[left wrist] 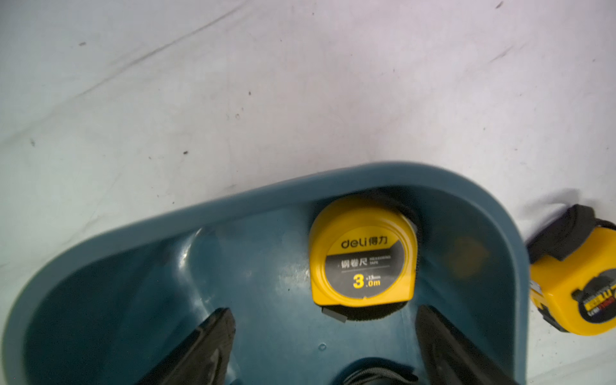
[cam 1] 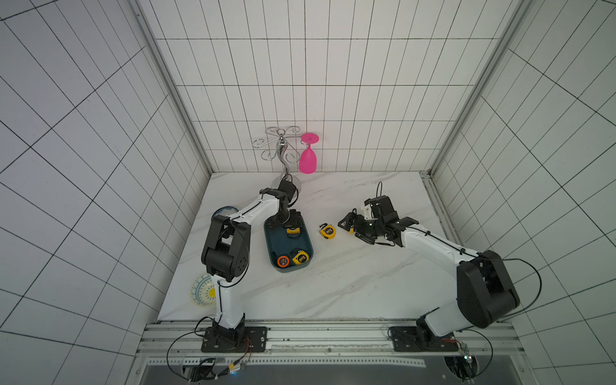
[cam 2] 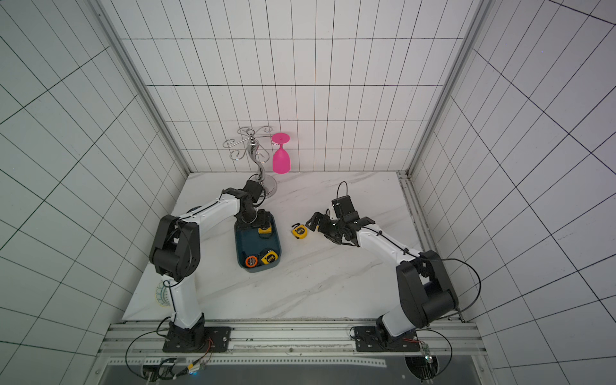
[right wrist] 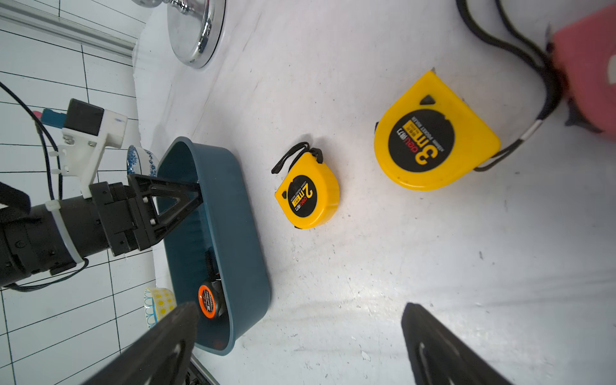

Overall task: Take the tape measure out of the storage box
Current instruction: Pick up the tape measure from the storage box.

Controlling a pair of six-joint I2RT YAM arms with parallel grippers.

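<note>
The dark teal storage box (cam 1: 278, 243) (cam 2: 248, 245) lies left of the table's middle. At its far end a yellow tape measure (left wrist: 363, 253) (cam 1: 293, 231) lies flat against the wall. My left gripper (left wrist: 325, 320) (cam 1: 292, 220) hangs open inside the box, its fingers (left wrist: 206, 343) just short of that tape measure and touching nothing. An orange tape measure (cam 1: 283, 261) (right wrist: 208, 300) and a yellow one (cam 1: 300, 257) sit at the near end. My right gripper (right wrist: 300, 316) (cam 1: 350, 229) stands open and empty over bare table right of the box.
Two yellow tape measures lie outside the box, a small one (right wrist: 308, 200) (cam 1: 328, 231) and a larger one (right wrist: 433, 133). A chrome glass stand (cam 1: 283, 156) with a pink glass (cam 1: 307, 160) stands at the back. Patterned plates (cam 1: 203, 290) sit along the left edge.
</note>
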